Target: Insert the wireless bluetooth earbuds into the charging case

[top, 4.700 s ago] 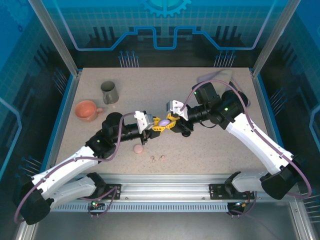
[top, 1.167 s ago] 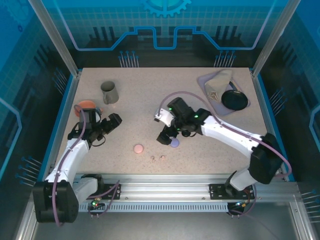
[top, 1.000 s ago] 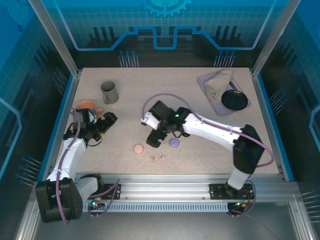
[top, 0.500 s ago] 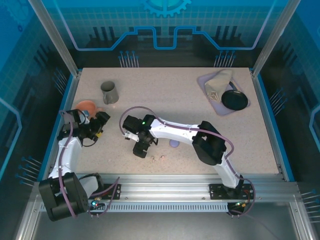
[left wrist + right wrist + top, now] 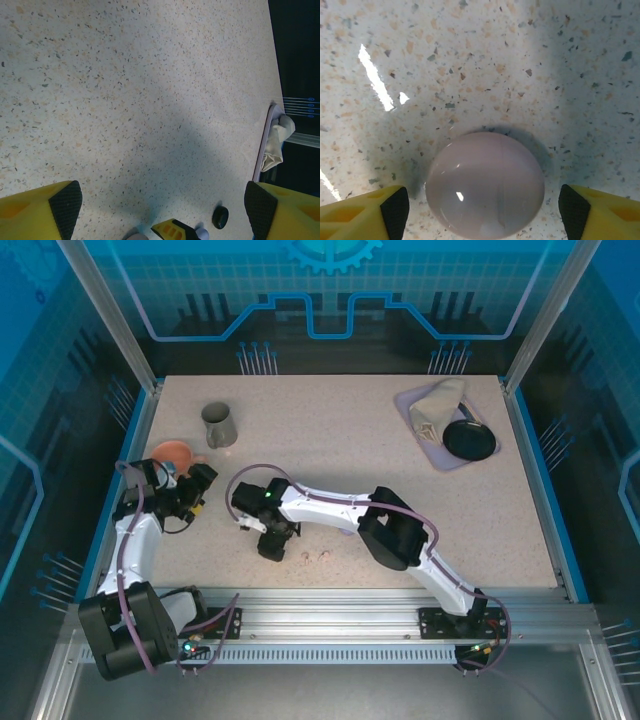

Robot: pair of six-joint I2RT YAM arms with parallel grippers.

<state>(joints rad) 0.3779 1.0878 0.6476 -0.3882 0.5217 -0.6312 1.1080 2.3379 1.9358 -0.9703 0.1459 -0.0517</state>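
Right hand (image 5: pixel 483 206) spread astride pinkish round case (image 5: pixel 485 195), arm stretched leftward; left hand (image 5: pixel 162 201) spread over table (image 5: pixel 125 100)

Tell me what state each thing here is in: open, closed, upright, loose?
Round glossy pink case: closed, resting on the table.
Right gripper: open, astride that case, not touching.
Left gripper: open, empty.
Two tiny pinkish-beige earbuds: loose on the table.
Grey metal mug: upright.
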